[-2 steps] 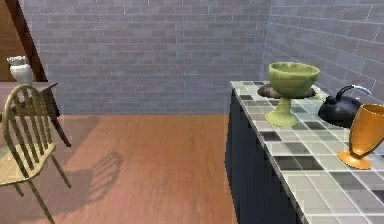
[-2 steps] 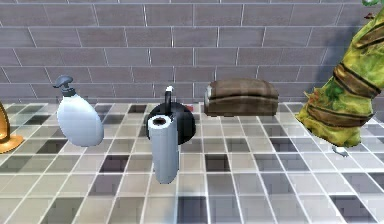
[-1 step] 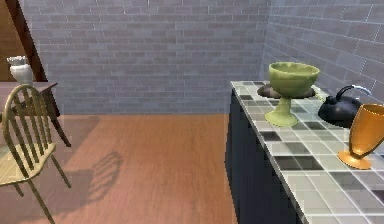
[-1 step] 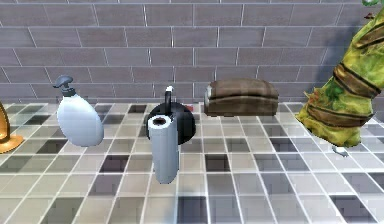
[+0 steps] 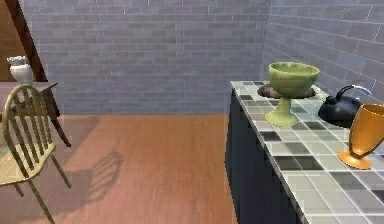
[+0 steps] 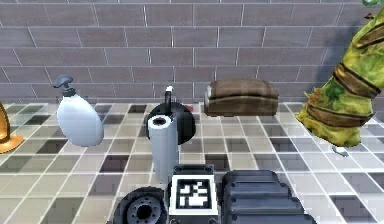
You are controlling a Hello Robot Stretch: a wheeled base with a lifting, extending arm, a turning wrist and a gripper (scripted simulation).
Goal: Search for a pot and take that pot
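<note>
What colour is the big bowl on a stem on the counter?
The stemmed bowl is pale green. It shows best in the forward view.

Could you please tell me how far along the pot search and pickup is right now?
Search looks done: a black pot stands on the tiled counter, behind a white cylinder. In hand: the pincer shows at the arm side view's bottom edge; whether it holds anything cannot be told. Left: taking the pot, which rests on the counter.

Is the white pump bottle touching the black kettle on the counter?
Apart. The arm side view shows bare counter tiles between the white pump bottle and the black kettle.
</note>
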